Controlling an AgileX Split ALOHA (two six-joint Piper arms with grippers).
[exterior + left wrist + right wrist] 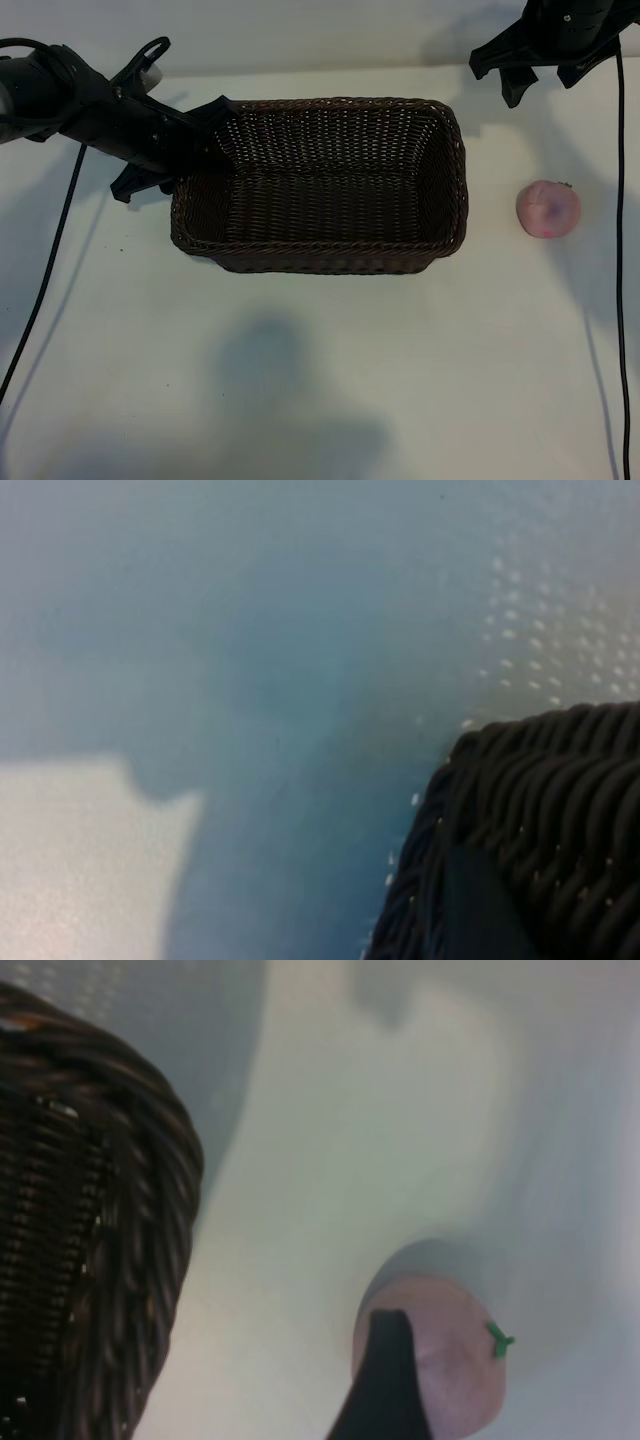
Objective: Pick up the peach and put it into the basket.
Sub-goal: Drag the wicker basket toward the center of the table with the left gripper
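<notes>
peach [548,209]: on table beside basket [320,258], judged light, soft, round, best taken across the middle | right gripper [541,82]: jaws apart, empty | left gripper [190,150]: jaws clamped on basket rim

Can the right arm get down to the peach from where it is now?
Probably yes. The peach lies alone on the table, apart from the basket, and the right tool hangs open above it with nothing between.
</notes>
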